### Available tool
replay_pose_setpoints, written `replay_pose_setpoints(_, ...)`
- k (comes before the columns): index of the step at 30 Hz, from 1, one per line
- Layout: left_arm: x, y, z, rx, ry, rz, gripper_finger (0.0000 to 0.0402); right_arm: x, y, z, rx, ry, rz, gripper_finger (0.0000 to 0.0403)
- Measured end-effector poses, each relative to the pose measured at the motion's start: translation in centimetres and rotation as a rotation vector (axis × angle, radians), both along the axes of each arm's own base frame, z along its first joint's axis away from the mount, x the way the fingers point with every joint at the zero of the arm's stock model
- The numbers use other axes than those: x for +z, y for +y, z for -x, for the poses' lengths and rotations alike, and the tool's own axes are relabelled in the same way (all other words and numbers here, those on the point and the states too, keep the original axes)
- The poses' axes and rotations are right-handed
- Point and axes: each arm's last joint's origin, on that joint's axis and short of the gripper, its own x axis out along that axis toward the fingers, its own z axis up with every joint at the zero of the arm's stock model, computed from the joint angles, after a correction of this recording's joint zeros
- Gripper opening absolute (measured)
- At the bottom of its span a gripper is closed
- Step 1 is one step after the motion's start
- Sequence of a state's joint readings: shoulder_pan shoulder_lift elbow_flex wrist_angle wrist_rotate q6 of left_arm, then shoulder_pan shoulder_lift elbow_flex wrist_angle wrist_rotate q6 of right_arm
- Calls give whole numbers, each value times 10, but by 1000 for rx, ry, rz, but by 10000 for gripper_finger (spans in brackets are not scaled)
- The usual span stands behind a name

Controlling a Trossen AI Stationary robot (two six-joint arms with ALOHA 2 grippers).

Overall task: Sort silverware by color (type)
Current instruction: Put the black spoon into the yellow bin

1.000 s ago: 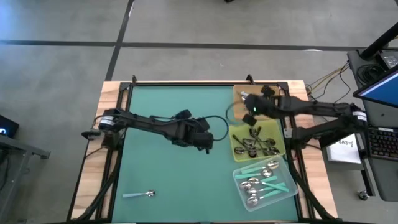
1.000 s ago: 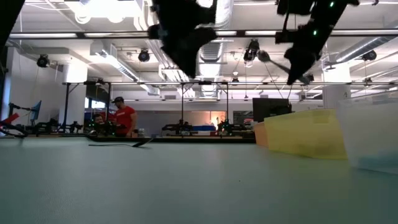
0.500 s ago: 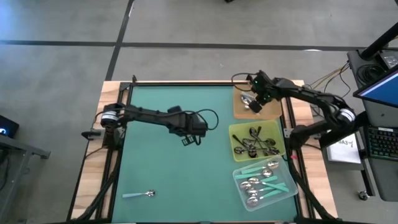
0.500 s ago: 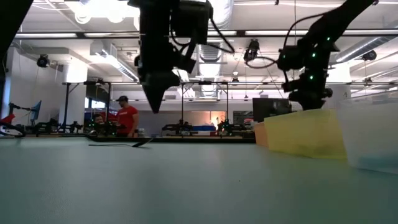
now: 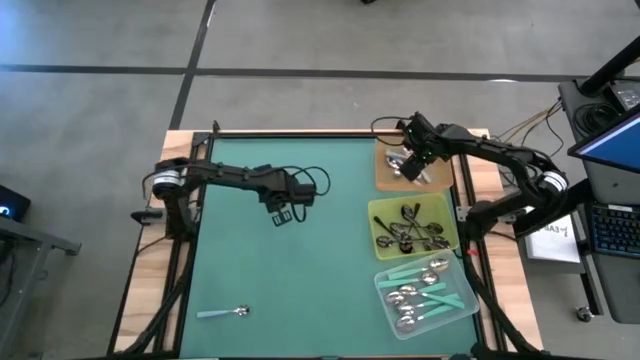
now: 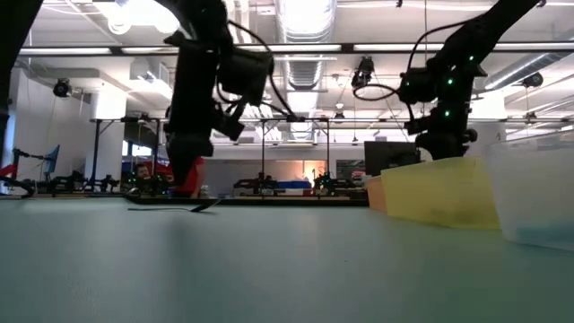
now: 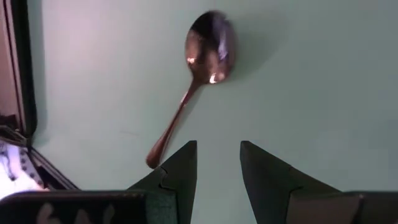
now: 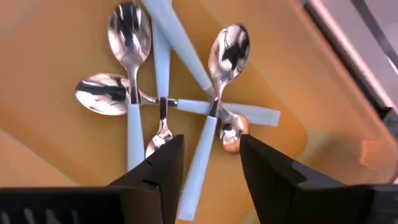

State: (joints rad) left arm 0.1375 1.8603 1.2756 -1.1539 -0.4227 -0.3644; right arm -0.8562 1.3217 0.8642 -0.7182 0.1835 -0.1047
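Looking down from the high view, I am logging three trays along the table's right side. The orange tray [image 5: 385, 176] at the far end is holding pale-handled spoons [image 5: 408, 164]; the yellow tray [image 5: 378, 211] in the middle is holding a tangle of dark spoons [image 5: 408, 232], too knotted for me to count; the clear tray [image 5: 386, 292] nearest is holding silver-bowled spoons with teal handles [image 5: 432, 296], number unclear. One loose spoon [image 5: 224, 313] is lying alone on the green mat [image 5: 300, 280] near the front left corner. My left gripper [image 5: 281, 214] is hanging over the mat's middle, well apart from every tray; my right gripper [image 5: 418, 160] is hovering over the orange tray.

From the low view, I am seeing both arms hanging above the table, the yellow tray's wall [image 6: 435, 190] standing at the right, and the loose spoon [image 6: 170, 207] lying flat far off.

Through the left wrist view, I am noting the fingers slightly spread, pinching nothing, with one dark bronze-coloured spoon [image 7: 196, 74] lying on the mat just beyond them.

Through the right wrist view, I am noting the fingers spread and empty above the orange tray [image 8: 56, 155], where I am counting four spoons [image 8: 163, 93] crossing one another, with a fifth small bowl possibly beneath.
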Motion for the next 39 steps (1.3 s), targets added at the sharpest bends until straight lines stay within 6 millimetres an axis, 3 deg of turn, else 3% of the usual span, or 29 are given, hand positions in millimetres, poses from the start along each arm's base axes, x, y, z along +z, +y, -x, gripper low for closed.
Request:
replay_pose_setpoints(4,-9,15,15,-32,-40,79,107,16,6,4,-1,-63,38,148)
replay_pose_setpoints(8,-20,25,26,-183,-69,220,107,31,14,8,18,-162,43,143)
replay_pose_setpoints(17,-19,59,33,-186,-140,173,107,55,29,18,24,-301,84,150)
replay_pose_setpoints(28,-30,86,41,-185,-142,253,107,58,30,20,27,-308,93,146)
replay_pose_setpoints(39,-52,101,45,-165,-111,346,100,57,30,19,35,-298,89,149)
